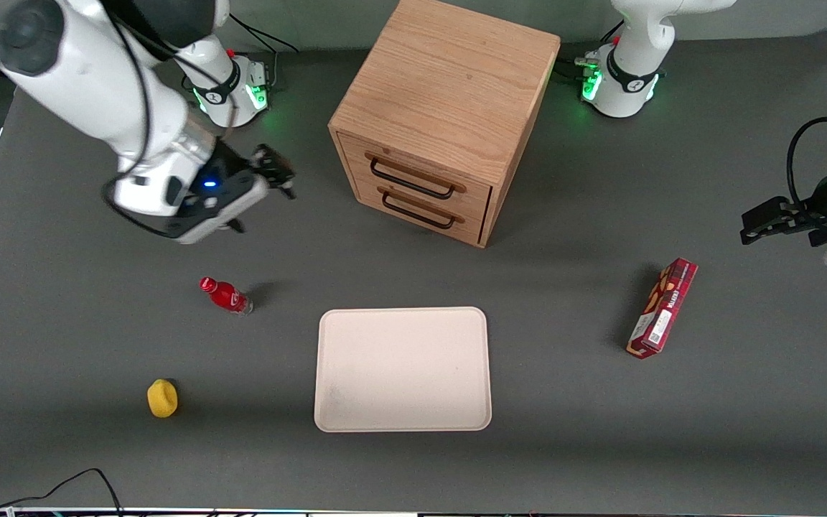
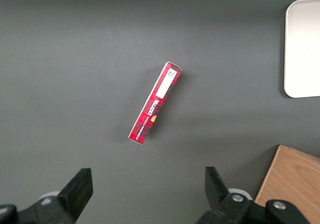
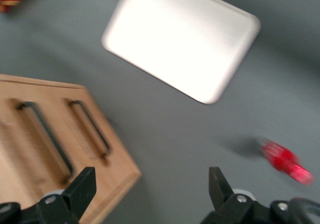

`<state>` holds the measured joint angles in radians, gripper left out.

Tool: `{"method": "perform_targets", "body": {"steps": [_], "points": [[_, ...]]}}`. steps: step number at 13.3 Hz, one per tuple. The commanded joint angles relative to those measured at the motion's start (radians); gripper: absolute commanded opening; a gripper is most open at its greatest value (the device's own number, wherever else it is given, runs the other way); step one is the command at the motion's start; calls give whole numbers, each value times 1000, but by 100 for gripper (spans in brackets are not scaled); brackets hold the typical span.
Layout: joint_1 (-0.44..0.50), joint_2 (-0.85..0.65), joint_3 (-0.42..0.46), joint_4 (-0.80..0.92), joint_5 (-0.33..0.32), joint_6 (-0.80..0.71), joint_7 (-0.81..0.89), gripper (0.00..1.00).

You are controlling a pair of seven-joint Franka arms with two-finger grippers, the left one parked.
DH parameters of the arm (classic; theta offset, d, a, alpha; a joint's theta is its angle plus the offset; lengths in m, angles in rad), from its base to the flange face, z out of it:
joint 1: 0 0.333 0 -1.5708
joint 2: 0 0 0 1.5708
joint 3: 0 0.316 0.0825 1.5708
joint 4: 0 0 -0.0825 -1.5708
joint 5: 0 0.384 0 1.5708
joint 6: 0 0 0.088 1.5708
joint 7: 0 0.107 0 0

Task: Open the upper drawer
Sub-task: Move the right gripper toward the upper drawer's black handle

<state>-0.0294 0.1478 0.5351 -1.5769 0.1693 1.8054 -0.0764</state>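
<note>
The upper drawer (image 1: 413,174), the topmost of two in a boxy oak cabinet (image 1: 449,79) standing on the grey counter (image 1: 62,323) between the two arm bases, sat fully closed, its front flush with that of the bottom drawer (image 1: 419,210) beneath it. Its light oak face carried a long thin black bar handle (image 1: 410,180), running level along the drawer front and angled slightly across the front camera's line of sight. The working arm's end effector (image 1: 275,172) hung above the counter toward the working arm's end, well apart from the cabinet and well above the handle's height, its fingers spread wide and holding nothing; the wrist camera showed both handles off to one side of the open fingers (image 3: 80,188). The reach would likely have to carry sideways and down to the front of the drawer, with the fingers turned to straddle the bar across its length. Nearer the front camera lay a pale tray (image 1: 403,369), a red bottle (image 1: 227,295), a yellow object (image 1: 162,398) and a red box (image 1: 662,308).
</note>
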Motion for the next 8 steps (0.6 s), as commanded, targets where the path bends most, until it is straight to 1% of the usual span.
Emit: {"method": "perform_targets", "body": {"steps": [1,2,4,6,8], "points": [[35,97,61,17,47,76,-113,100],[70,139,65,17,42,104,-188,100],[109,206,66,18,33,117,-322,100],[118,242,103,14,30,118,-327,100],[146,272,108,11,27,118,-327,100]]}}
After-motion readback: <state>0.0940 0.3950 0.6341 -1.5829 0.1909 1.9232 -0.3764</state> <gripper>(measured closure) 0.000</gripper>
